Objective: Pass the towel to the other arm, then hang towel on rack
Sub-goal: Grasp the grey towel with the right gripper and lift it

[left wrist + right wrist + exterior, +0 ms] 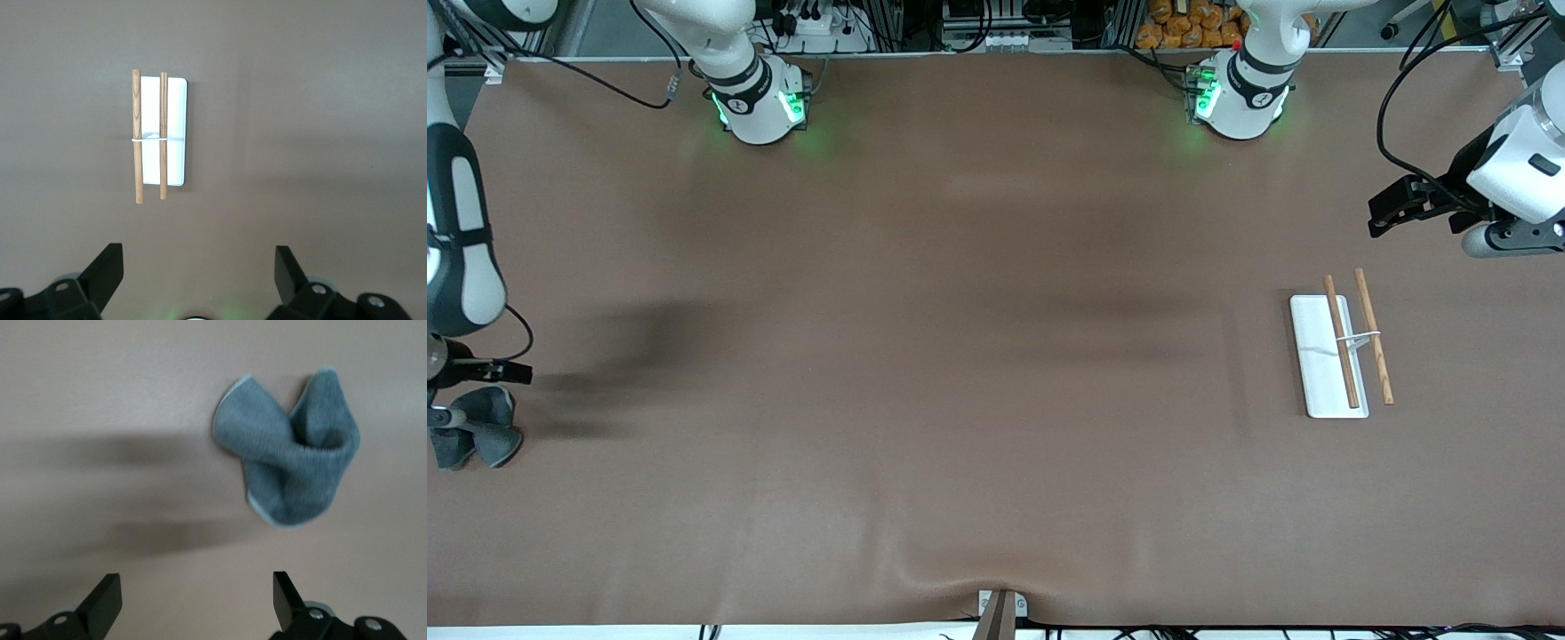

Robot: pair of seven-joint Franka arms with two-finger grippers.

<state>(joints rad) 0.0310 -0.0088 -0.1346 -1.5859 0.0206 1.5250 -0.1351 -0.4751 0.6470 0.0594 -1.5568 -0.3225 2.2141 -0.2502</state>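
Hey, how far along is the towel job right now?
Nothing looks done yet. The towel lies crumpled on the table at the right arm's end, unheld. The right gripper is open above it, seemingly set to grasp. The left gripper waits open over the bare rack. Pickup, handover and hanging all remain.

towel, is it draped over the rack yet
No, the towel lies crumpled on the table at the right arm's end, while the rack stands bare.
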